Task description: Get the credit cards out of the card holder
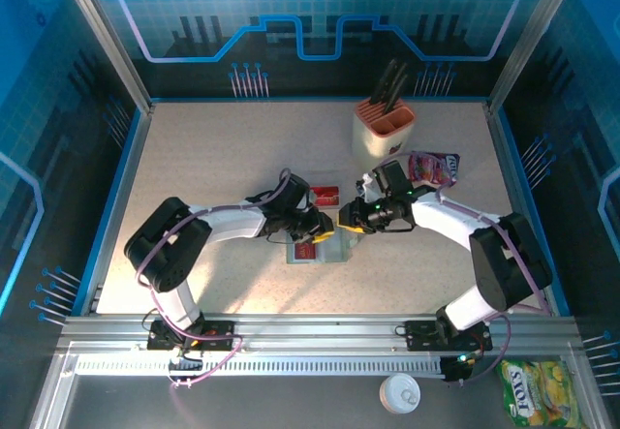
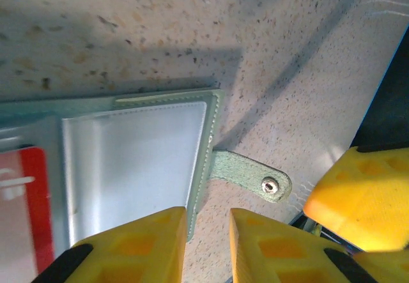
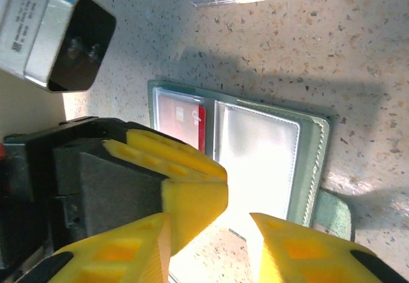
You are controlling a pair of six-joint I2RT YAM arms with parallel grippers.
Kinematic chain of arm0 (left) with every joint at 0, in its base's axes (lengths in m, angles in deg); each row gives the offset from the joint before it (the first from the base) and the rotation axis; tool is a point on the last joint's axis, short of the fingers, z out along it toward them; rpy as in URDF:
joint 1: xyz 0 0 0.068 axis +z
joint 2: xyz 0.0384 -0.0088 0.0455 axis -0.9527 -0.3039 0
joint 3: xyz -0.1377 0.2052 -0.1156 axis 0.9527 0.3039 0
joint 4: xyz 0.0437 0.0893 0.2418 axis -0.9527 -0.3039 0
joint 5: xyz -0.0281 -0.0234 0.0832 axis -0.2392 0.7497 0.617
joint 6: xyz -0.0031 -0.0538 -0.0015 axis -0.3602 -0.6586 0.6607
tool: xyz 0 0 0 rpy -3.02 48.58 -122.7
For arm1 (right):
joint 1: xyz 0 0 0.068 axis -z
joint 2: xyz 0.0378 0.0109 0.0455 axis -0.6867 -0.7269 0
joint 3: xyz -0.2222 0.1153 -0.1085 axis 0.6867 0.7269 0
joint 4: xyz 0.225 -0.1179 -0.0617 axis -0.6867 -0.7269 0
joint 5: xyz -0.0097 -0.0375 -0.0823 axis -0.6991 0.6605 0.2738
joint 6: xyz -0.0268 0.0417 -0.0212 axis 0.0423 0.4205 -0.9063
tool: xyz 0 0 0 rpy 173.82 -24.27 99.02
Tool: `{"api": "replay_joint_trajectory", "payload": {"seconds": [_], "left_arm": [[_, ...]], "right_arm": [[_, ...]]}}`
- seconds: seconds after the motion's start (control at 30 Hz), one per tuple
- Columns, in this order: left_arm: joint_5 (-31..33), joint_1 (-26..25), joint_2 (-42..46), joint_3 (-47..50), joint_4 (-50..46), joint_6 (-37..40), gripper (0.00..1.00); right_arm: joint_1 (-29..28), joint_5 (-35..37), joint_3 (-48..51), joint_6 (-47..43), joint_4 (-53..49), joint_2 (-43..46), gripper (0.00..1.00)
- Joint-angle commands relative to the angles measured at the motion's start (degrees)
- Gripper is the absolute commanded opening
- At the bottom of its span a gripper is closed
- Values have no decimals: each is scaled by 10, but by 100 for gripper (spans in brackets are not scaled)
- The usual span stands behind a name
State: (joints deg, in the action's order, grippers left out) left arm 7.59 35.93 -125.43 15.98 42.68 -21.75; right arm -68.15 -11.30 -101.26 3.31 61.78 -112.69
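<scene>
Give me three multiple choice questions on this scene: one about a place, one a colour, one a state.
1. The loose red card lies: A beyond the card holder; B nearer the arms; C inside it.
2. The card inside the holder is: A blue; B red; C green.
3. The card holder is: A snapped shut; B lying open; C standing on edge.
Answers: A, the top view shows it past the holder; B, red shows through clear plastic; B, its inside faces up, tab unfastened.

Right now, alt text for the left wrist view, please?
Open grey-green card holder lies flat on the speckled table, one clear sleeve empty, a red card at far left. Its snap tab points right; the open left gripper straddles its edge.
</scene>
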Motion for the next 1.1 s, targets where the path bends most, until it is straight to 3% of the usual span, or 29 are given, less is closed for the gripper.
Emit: {"api": "replay_joint_trajectory", "payload": {"seconds": [0.0,0.67,0.83,1.07], "left_arm": [[-10,14,28,19,-23,20,25],[-62,120,78,98,-29,79,18],[-70,123,78,105,-33,89,9],[-54,123,105,134,-49,93,6]], "right_arm": [[-16,4,-2,14,12,-15,37],[-110,56,-52,71,49,-93,35],[-121,59,-68,77,53,-114,34],[-137,56,-94,75,43,-140,33]]}}
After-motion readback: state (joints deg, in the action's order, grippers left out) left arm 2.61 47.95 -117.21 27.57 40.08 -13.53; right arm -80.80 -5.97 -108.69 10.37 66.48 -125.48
